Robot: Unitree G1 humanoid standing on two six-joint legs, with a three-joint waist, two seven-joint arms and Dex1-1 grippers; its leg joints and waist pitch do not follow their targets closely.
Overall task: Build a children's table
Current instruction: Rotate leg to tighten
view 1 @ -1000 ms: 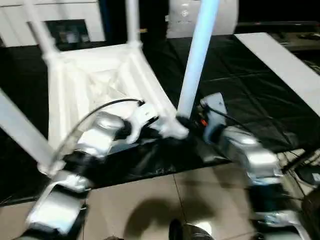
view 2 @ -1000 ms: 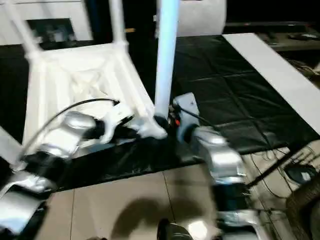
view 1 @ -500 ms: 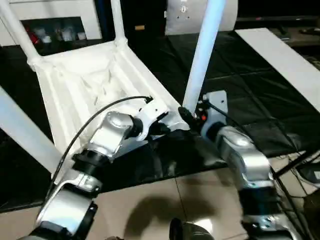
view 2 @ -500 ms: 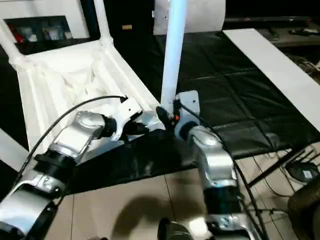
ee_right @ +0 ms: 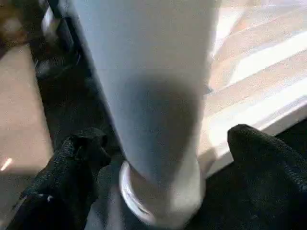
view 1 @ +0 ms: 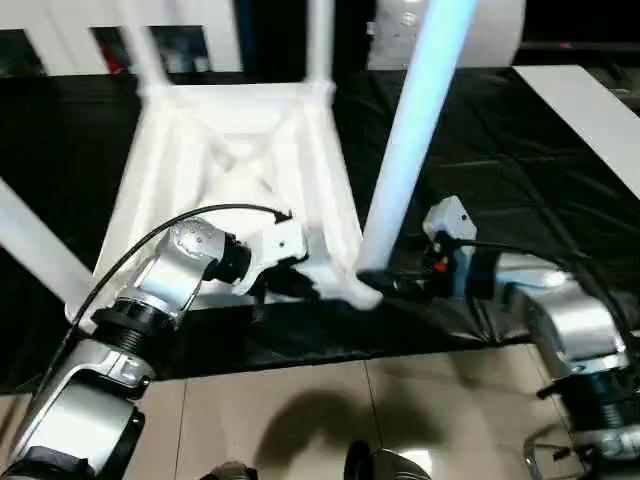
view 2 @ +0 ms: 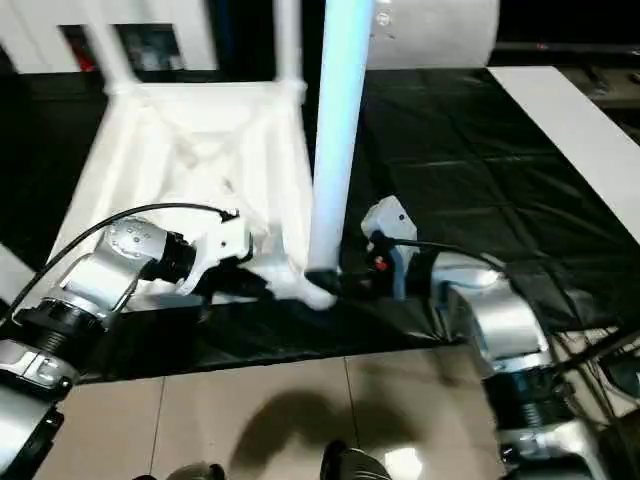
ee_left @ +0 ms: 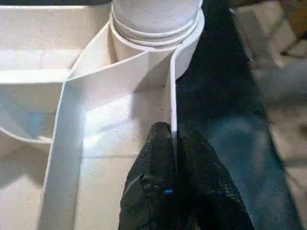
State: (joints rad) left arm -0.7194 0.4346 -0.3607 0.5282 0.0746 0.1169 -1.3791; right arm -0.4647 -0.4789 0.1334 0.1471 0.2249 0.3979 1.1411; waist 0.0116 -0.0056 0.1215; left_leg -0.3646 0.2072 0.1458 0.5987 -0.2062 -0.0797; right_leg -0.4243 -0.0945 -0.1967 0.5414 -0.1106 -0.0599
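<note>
- Nearest me, tiled floor (view 1: 300,410) meets the edge of a black mat (view 1: 520,180).
- My left gripper (ee_left: 173,139) has its fingers pinched together on the thin rim wall of the children's table (view 1: 240,160), close to the near corner socket.
- My right gripper (ee_right: 158,158) has its fingers spread wide either side of the near leg (view 1: 410,150), at its base; I see no contact with it.
- The children's table lies upside down on the mat, legs up.
- Far right, a flat white board (view 1: 590,110) lies on the mat.
</note>
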